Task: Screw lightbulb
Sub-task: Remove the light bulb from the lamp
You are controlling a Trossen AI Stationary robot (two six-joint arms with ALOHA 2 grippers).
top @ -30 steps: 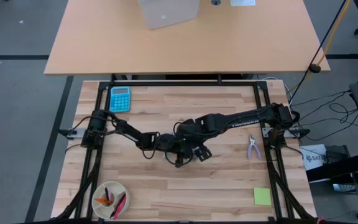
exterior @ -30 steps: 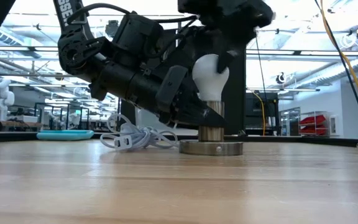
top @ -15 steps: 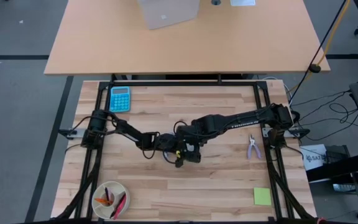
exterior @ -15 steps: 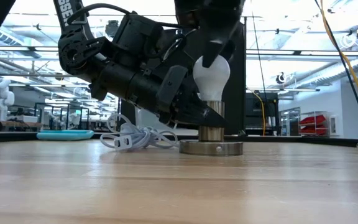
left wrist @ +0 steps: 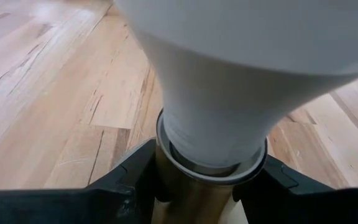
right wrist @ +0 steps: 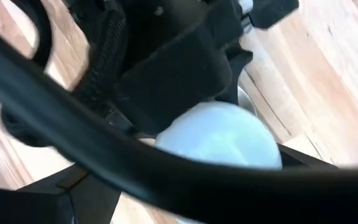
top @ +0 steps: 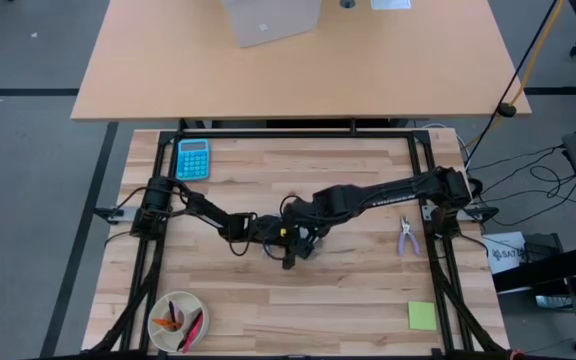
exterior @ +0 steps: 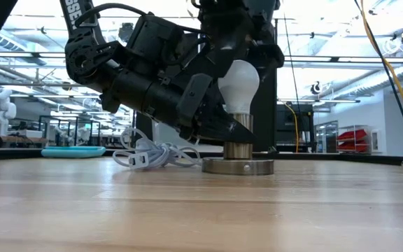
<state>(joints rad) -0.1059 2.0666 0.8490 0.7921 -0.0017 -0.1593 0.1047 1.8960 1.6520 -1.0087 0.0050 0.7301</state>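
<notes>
Little I can read here. A white box [top: 506,252] right of my table carries dark lettering, too small to make out. My left arm [exterior: 72,17] shows part of a white word (cropped, "SSE" readable).

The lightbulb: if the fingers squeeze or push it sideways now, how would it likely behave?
The lightbulb has a smooth, rounded globe, so it probably slips under a loose grip. It looks thin-walled, likely fragile if squeezed. Standing upright in the socket, which the left gripper clamps, it should resist tipping.
</notes>
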